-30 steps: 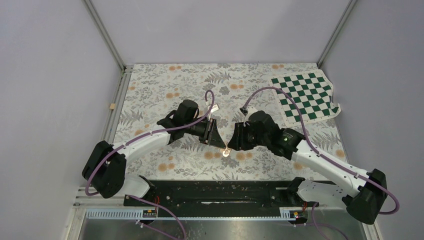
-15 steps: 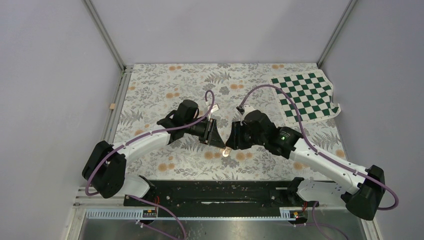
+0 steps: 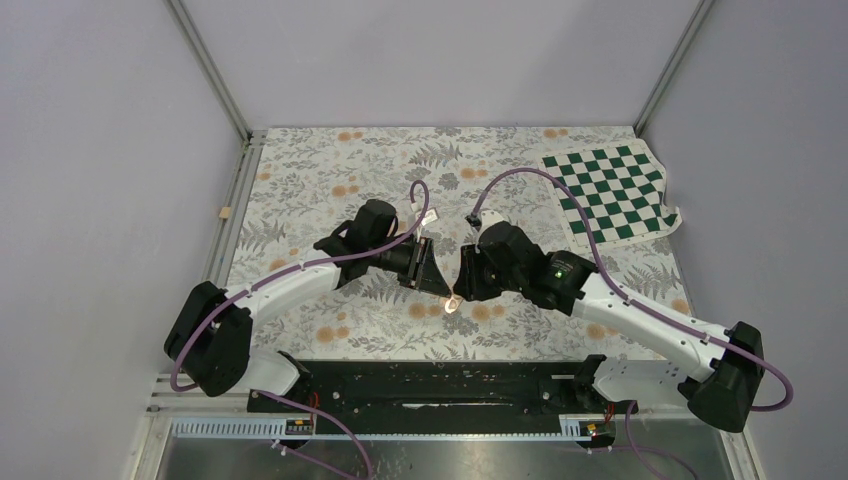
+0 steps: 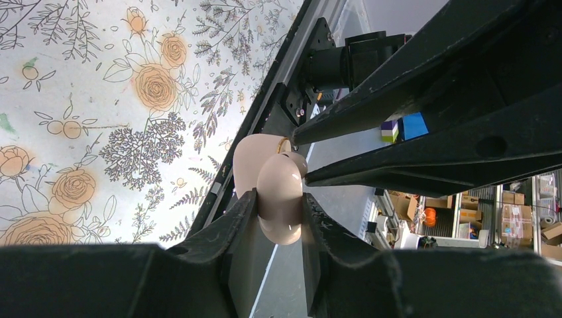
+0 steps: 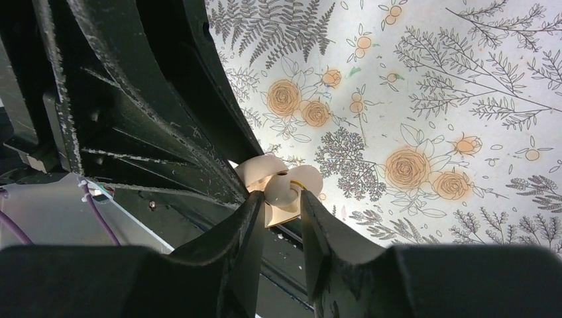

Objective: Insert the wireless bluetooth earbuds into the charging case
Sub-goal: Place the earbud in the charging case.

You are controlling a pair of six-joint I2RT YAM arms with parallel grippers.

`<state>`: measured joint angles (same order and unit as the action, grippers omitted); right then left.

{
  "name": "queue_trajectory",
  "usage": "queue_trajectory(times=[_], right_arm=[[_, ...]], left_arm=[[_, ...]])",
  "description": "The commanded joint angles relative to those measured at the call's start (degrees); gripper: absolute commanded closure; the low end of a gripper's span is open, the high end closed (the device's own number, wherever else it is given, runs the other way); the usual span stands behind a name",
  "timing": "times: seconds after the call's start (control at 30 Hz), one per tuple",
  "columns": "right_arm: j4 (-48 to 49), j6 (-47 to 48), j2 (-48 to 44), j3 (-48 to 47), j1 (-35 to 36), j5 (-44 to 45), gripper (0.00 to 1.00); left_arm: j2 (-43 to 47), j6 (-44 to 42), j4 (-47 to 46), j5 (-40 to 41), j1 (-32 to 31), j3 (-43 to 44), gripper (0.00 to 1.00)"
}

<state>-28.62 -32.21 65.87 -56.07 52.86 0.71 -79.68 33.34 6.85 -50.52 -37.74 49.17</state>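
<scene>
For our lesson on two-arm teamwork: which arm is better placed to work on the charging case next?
Probably right. The left fingers clamp the charging case, steadying it; the right fingers flank its free end, ready to act.

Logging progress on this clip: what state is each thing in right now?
left gripper: shut on the charging case.
charging case: between both grippers' tips, lid seemingly open.
right gripper: jaws flank the charging case closely; grip unclear.
earbuds: one at the case, between the right fingertips; the other cannot be made out.

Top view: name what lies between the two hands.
The case, pinched in the left hand; the right hand straddles part of it. An earbud also shows between them in the wrist views.
</scene>
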Motion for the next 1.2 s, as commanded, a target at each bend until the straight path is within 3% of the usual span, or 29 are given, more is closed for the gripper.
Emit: queue_trajectory(times=[0.0,0.2,0.67,0.9,1.17], right_arm=[[-1.67,1.46,0.03,-2.68,0.75,2.51,0.69],[-3.18,5.11,-0.36,-3.52,0.84,1.69,0.74],[0.20,12.61,-0.55,-2.46,0.92,-3.04,0.63],[0.42,14.22,1.53,-3.43,1.36,-3.35,0.65],[3.31,23.28,-3.91,1.32,1.37,-2.79,0.67]], left_arm=[[0.62,-0.90,-1.71,-0.26,0.06,2.60,1.00],[0.53,-0.91,-1.74,-0.39,0.08,2.60,1.00],[0.58,-0.91,-1.65,-0.78,0.03,2.86,1.00],[0.45,-1.02,-1.27,-2.11,0.03,2.93,1.00],[-2.14,-5.93,7.62,-7.13,0.17,6.60,1.00]])
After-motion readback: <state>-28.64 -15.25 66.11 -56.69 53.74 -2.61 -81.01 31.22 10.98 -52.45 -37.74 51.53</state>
